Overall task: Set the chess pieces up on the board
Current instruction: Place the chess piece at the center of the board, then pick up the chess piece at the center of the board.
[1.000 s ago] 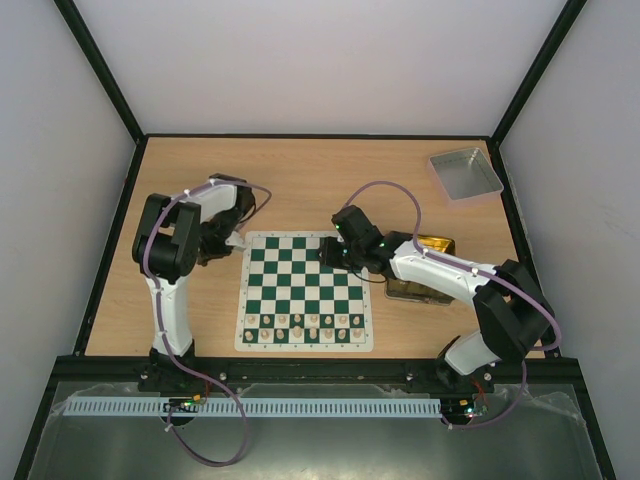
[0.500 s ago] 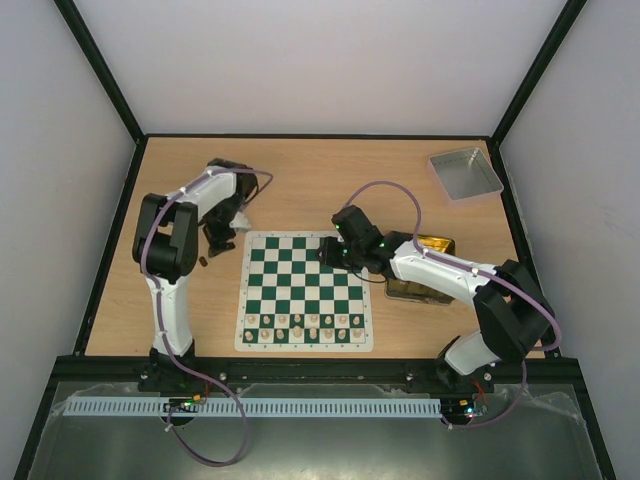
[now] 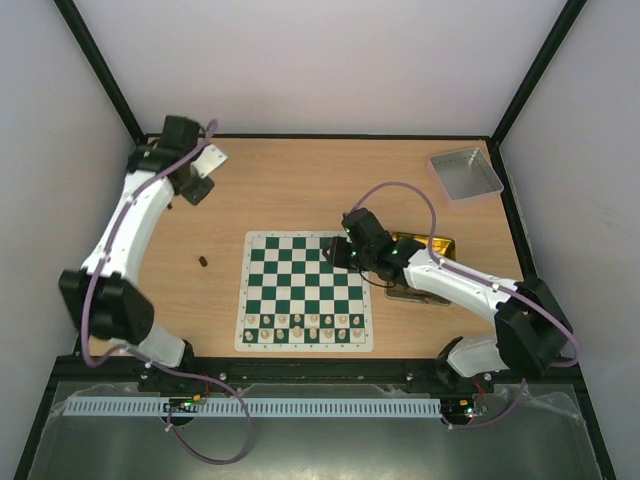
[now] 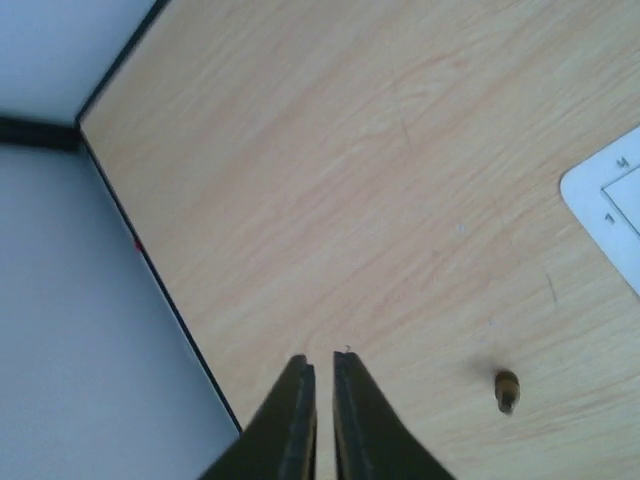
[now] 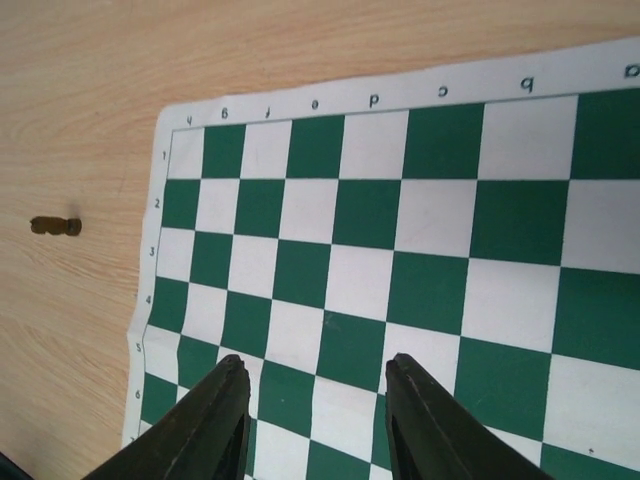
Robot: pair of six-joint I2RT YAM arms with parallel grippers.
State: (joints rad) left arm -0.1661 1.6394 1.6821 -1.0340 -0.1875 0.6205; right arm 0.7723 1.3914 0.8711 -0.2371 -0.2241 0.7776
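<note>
Left gripper (image 4: 320, 362) above far-left corner of table (image 3: 300, 180), jaws almost closed on nothing, right gripper (image 5: 315, 365) jaws partly open (empty) over board (image 5: 420, 230), one dark chess piece (image 3: 203, 262) lying on table just left of board.

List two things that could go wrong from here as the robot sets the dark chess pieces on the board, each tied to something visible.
1. The only dark piece in view lies on its side on the bare table, left of the board; it may roll when gripped.
2. The left gripper is almost shut and empty; lowered like that, it would likely push the piece rather than straddle it.
</note>
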